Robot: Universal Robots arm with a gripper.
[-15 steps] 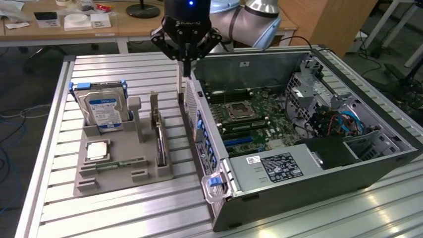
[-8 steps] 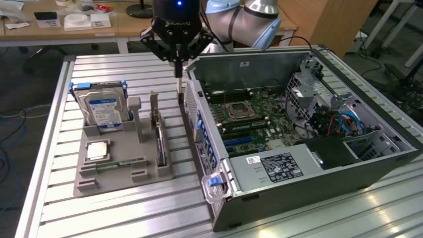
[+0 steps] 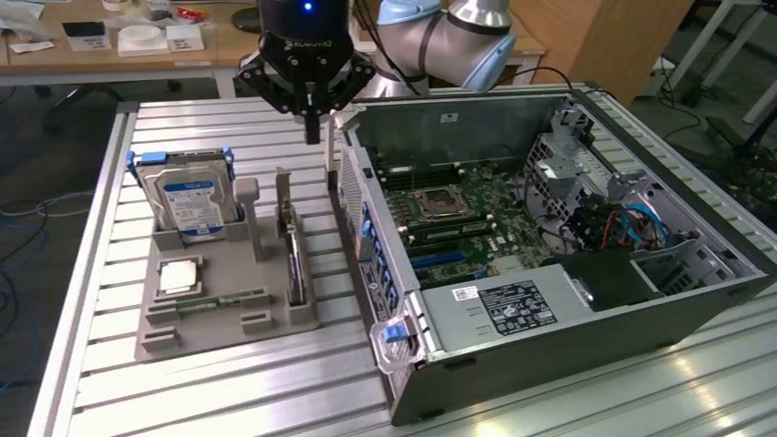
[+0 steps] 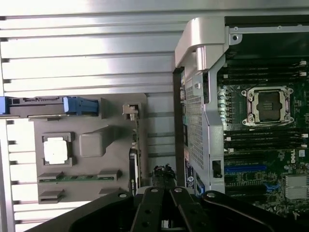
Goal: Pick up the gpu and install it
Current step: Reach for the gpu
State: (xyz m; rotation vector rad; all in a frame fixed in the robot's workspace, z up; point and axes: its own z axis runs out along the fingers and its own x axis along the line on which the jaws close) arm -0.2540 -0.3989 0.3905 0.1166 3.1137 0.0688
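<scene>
- While the gripper (image 3: pixel 312 129) hangs above the gap between the grey tray (image 3: pixel 231 320) and the open computer case (image 3: pixel 522 350), its fingers are pinched together with nothing in them.
- gpu (image 3: pixel 291 250) stands on edge in the tray slot on the side nearest the case, silver bracket end up, not touched by the gripper.
- Gripper is nearest the gpu's far end, above it and slightly toward the case.
- Hard drive (image 3: pixel 188 202) with blue label stands upright at the tray's back; processor chip (image 3: pixel 178 276) lies flat and memory stick (image 3: pixel 225 300) stands on its long edge in front of it.
- Case lies on its side on the slatted table (image 3: pixel 182 396), motherboard (image 3: pixel 468 214) exposed.
</scene>
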